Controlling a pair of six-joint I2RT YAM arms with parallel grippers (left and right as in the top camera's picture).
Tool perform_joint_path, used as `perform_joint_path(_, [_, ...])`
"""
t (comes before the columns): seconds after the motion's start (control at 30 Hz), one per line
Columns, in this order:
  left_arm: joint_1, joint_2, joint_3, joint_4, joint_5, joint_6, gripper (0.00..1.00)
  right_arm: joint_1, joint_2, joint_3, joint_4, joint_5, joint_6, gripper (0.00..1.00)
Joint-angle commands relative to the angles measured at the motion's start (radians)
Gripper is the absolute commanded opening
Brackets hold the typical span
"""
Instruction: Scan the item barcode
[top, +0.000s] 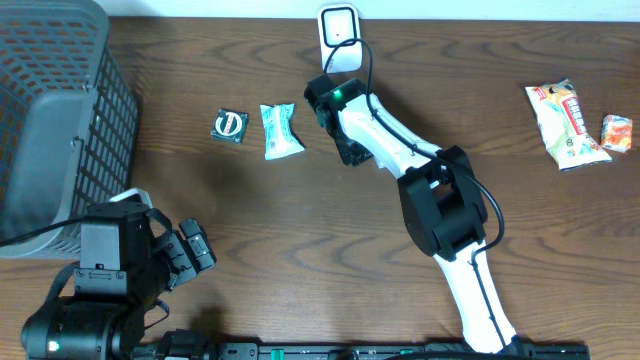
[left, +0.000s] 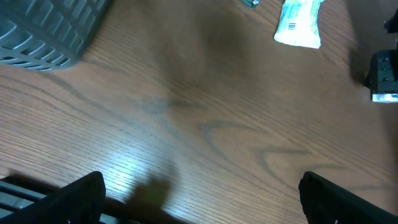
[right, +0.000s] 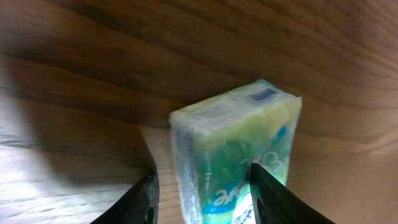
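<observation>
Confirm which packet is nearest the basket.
The small dark packet with the round white logo; it lies on the basket side of the teal-and-white packet, while the snack bag and orange packet sit far right.

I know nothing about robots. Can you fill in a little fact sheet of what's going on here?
Surface: wooden table
Right gripper: fingers either side of a green-and-white pack; firm grip not clear
Left gripper: open, empty, over bare wood
Scanner: white, at the far edge, just beyond the right gripper
Loose items: dark packet, teal packet, snack bag, orange packet
Basket: grey, far left corner
</observation>
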Motion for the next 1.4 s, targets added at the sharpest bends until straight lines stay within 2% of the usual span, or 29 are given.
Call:
perform_joint_path(0.0, [-0.002,0.0,0.001,-0.003,-0.006,-0.006,0.98,0.001,0.005,-0.003,-0.003,0.034,-0.009,0.42])
perform_joint_path(0.2, [-0.002,0.0,0.001,-0.003,-0.006,-0.006,0.98,-0.008,0.006,-0.006,-0.005,0.034,-0.009,0.41])
perform_joint_path(0.27, [-0.002,0.0,0.001,-0.003,-0.006,-0.006,0.98,-0.014,0.006,-0.01,-0.002,0.028,-0.009,0.31])
perform_joint_path(0.37, [-0.002,0.0,0.001,-0.003,-0.006,-0.006,0.98,-0.023,0.006,-0.011,-0.002,-0.01,-0.009,0.06])
perform_joint_path(0.4, [-0.002,0.0,0.001,-0.003,-0.006,-0.006,0.97,-0.026,0.006,-0.011,-0.003,-0.027,-0.009,0.01])
perform_joint_path(0.67, [-0.002,0.0,0.001,-0.003,-0.006,-0.006,0.98,-0.054,-0.006,0.064,-0.088,-0.222,-0.009,0.01])
perform_joint_path(0.93, [-0.002,0.0,0.001,-0.003,-0.006,-0.006,0.98,-0.142,-0.082,0.153,-0.129,-0.804,-0.128,0.01])
perform_joint_path(1.07, [-0.002,0.0,0.001,-0.003,-0.006,-0.006,0.98,-0.208,-0.08,0.138,-0.13,-1.107,-0.263,0.01])
perform_joint_path(1.37, [-0.002,0.0,0.001,-0.003,-0.006,-0.006,0.98,-0.258,-0.08,0.035,-0.077,-1.246,-0.275,0.01])
